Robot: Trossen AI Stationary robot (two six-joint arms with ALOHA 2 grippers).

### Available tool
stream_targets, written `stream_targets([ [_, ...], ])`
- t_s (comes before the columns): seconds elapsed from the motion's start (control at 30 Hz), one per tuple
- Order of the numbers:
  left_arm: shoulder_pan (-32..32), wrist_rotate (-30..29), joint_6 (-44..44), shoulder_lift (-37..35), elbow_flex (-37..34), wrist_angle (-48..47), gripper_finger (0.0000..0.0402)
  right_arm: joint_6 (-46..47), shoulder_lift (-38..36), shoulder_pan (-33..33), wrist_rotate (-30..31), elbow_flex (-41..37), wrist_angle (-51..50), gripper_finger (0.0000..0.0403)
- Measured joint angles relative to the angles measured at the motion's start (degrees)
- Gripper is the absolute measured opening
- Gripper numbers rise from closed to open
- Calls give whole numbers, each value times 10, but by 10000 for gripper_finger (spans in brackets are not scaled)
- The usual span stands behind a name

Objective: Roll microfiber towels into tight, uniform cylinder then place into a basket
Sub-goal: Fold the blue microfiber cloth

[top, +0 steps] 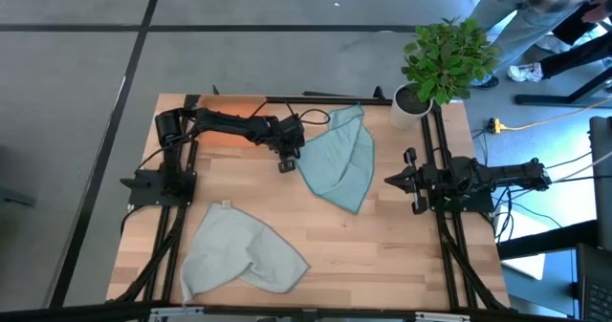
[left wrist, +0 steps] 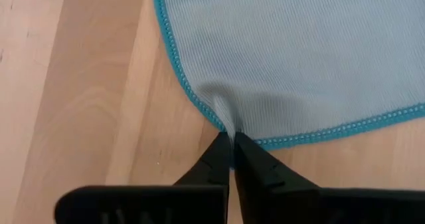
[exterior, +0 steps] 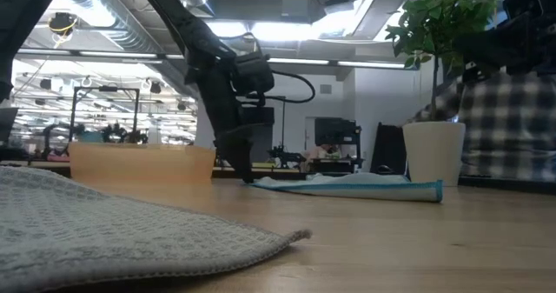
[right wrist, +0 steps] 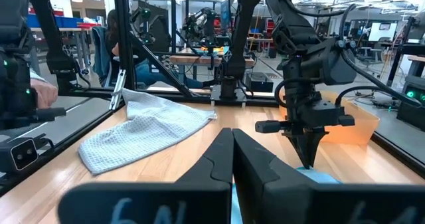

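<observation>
The light teal-blue towel (top: 339, 160) lies on the wooden table, right of centre. My left gripper (top: 287, 166) stands over its left corner, fingers pointing down and shut on the cloth; it also shows in the low view (exterior: 246, 176). The pale grey-green towel (top: 239, 250) lies crumpled at the near left. The orange basket (exterior: 139, 164) stands at the far left, partly under my left arm. My right gripper (top: 390, 181) is shut and empty at the table's right side, right of the blue towel. My left gripper pinches the blue towel's stitched edge at its rounded left corner (left wrist: 226, 121) between its two fingertips (left wrist: 214, 159). The fingers come from above, pointing down. The cloth puckers into a small ridge at the tips, and the rest of the towel lies partly folded on the table.
A white plant pot (top: 411, 102) with a leafy plant stands at the far right corner. Black frame rails run along the table's left and right sides. Bare wood shows between the two towels. People stand beyond the far right corner.
</observation>
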Motion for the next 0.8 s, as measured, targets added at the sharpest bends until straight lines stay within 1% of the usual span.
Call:
stream_targets([
  [0.1,0,0,-2,-18,-3,-16,1,10,0,0,0,0,-3,6],
  [0.17,0,0,-5,-36,-7,-44,1,30,1,0,1,0,-9,5],
  [0.3,-3,0,-26,-72,-4,-70,0,46,16,0,27,0,-14,4],
  [0.43,-14,0,-52,-88,-4,-107,0,48,43,0,51,6,-22,4],
  [0.5,-24,0,-60,-90,-4,-111,0,59,62,0,64,19,-25,4],
  [0.63,-42,0,-67,-90,-4,-114,0,60,113,0,65,48,-25,4],
  [0.8,-61,-12,-79,-90,-3,-113,0,71,206,0,90,84,-25,4],
])
